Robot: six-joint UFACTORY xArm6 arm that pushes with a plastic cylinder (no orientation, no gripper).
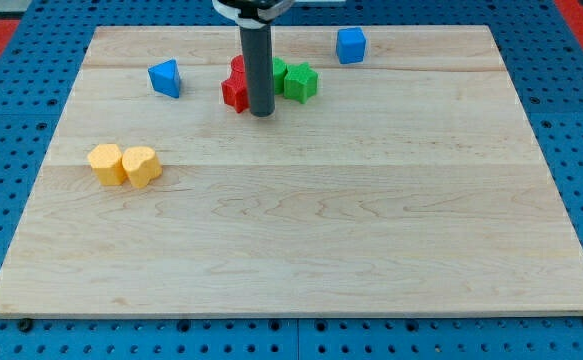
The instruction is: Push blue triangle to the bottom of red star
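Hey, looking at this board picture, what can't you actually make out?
- Red blocks, camera view: the rod covers their right side, so shapes and count are unclear.
- Green blocks: the rod hides their left part.
- My tip: contact with the red blocks is uncertain.
- Arm above the rod: cut off by the view's top.

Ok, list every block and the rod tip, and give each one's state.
my tip: down on the board, beside the red blocks
blue triangle: alone, left of the red blocks
red star: partly hidden by the rod
second red block: mostly hidden, shape unclear
green blocks: touching
blue cube: alone, view's top
yellow blocks: touching, view's left
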